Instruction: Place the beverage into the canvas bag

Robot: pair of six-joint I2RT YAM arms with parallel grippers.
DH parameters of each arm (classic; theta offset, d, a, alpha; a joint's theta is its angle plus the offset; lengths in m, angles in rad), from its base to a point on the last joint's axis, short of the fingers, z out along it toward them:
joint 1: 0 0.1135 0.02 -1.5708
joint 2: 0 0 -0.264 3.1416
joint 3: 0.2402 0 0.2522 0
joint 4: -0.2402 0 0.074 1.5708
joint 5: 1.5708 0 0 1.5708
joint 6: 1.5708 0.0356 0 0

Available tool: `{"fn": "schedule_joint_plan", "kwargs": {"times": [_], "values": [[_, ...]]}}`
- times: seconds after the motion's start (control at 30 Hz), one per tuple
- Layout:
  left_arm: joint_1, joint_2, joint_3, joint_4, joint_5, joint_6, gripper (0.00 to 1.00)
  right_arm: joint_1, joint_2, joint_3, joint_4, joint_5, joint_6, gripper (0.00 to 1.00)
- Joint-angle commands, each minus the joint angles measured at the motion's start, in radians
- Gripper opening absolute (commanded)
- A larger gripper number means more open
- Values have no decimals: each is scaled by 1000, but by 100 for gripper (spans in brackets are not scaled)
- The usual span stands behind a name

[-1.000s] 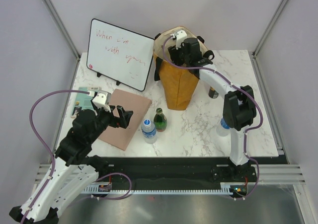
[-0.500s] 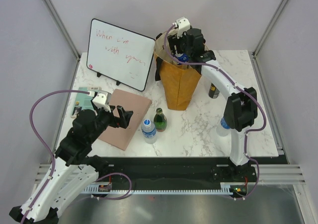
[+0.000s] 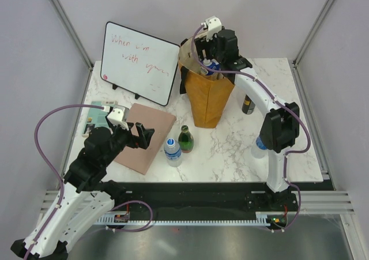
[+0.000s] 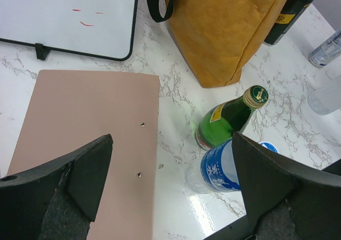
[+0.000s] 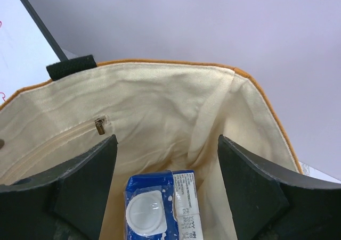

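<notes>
The right gripper point(image 5: 166, 144) is seen spread wide, its fingers clear of the carton point(image 5: 160, 203), which sits between them within the bag point(image 5: 160, 101), against the cream lining. The carton is judged light and stiff but crushable, and is best taken by its flat sides at mid-body. The left gripper point(image 4: 171, 139) is likewise spread, holding nothing.

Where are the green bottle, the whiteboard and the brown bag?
green bottle point(image 4: 225, 124): left wrist view, on its glass body.
whiteboard point(image 3: 138, 61): top external view, on its white face.
canvas bag point(image 3: 207, 101): top external view, on its front wall.
</notes>
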Motion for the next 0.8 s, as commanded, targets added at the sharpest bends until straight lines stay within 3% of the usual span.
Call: {"fn": "schedule_joint_plan", "kwargs": {"times": [0.0, 0.27, 0.5, 0.77], "values": [[-3, -2, 1, 39, 3, 18, 99, -3, -92, 79, -21, -23, 36, 84], [-3, -1, 2, 39, 3, 16, 99, -3, -228, 77, -107, -24, 194, 84], [-3, -2, 1, 39, 6, 18, 99, -3, -481, -81, -331, 161, 412, 82], [-3, -2, 4, 37, 8, 18, 99, -5, -690, -291, -549, 328, 442, 84]]}}
